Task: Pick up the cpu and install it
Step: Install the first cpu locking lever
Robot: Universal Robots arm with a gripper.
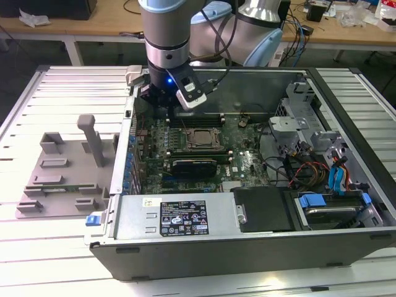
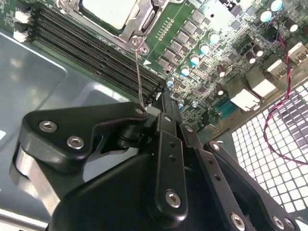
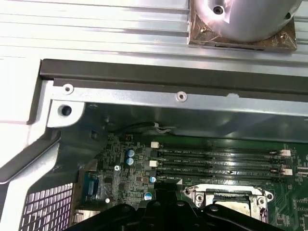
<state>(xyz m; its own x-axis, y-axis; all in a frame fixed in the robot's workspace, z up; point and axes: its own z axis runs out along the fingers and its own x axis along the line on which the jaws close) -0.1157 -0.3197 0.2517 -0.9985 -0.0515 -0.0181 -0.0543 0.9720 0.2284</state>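
Ribbed silver metal desk (image 1: 62, 86) carries an open dark-grey computer case (image 1: 247, 247), lying on its side.

My silver and pale-blue arm (image 1: 166, 37) reaches down into the case's far corner on the exterior view's left.

Grey plastic fixture plate with upright blocks (image 1: 59, 179) sits on the desk just beside the case, on the exterior view's left.

Green motherboard (image 1: 247, 164) lines the case floor. The black-and-metal square socket frame (image 1: 197, 140) sits mid-board, beside long black memory slots (image 2: 96, 53).

Black pincer (image 2: 161, 101) hangs low over the board, near the socket frame's corner. It is clenched shut.

The cpu (image 2: 108, 9), a flat square chip with a pale silver top, lies inside the socket frame, apart from the pincer.

A thin metal wire lever (image 2: 138, 72) runs from the frame's corner to the pincer's tip.
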